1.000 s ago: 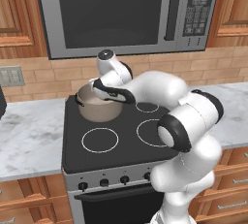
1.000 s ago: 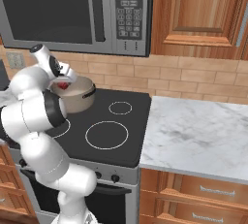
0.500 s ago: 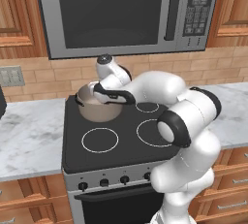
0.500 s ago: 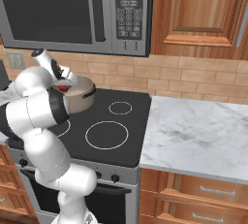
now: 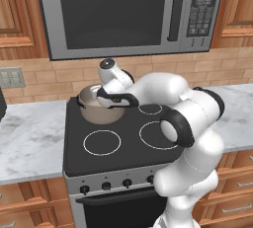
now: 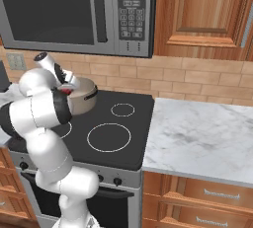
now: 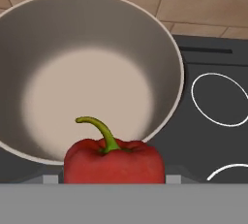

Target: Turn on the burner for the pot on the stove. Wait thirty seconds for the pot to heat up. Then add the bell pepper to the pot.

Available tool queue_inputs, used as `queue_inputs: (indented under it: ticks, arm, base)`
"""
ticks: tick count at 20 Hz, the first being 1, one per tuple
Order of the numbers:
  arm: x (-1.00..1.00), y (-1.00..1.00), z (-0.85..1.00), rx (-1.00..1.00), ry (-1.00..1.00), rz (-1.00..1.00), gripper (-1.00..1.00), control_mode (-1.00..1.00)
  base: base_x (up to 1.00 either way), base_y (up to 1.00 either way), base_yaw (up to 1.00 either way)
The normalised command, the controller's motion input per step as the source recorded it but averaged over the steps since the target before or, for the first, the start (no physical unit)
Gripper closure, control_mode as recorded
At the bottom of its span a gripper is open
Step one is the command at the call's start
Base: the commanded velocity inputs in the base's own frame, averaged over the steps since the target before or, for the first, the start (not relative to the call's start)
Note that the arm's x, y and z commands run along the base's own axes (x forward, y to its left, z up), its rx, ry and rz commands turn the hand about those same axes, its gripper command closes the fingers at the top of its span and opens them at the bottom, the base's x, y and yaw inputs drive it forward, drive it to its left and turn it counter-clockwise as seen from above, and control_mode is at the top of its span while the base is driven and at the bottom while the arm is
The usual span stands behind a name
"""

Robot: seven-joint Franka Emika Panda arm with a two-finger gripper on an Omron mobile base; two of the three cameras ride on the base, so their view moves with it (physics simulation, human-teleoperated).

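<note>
Gripping bell pepper (image 7: 114, 162), end effector (image 7: 114, 177) half-closed

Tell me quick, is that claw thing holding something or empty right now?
Gripper: closed on the bell pepper, held just above the near rim of the pot.

Red pepper hanging right over the pot's rim!

The pot (image 5: 101, 107), wide, dull beige-grey with a pale empty inside and small dark side handles, stands upright on the back left ring of the stove (image 5: 128, 143), a black glass cooktop with white ring outlines and small black knobs along its steel front. The bell pepper (image 7: 114, 161), glossy red with a curved green stem pointing up, is held at the pot's near rim, above the black glass.
</note>
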Motion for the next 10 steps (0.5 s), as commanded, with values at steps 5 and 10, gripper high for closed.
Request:
queue_inputs:
  ticks: [5,10]
  arm:
    - [0.25,0.00,-0.10,0.00,0.00,0.00,1.00,-1.00]
    - [0.24,0.00,-0.20,0.00,0.00,0.00,1.00,-1.00]
  base:
    - [0.00,0.00,0.00]
    - [0.00,0.00,0.00]
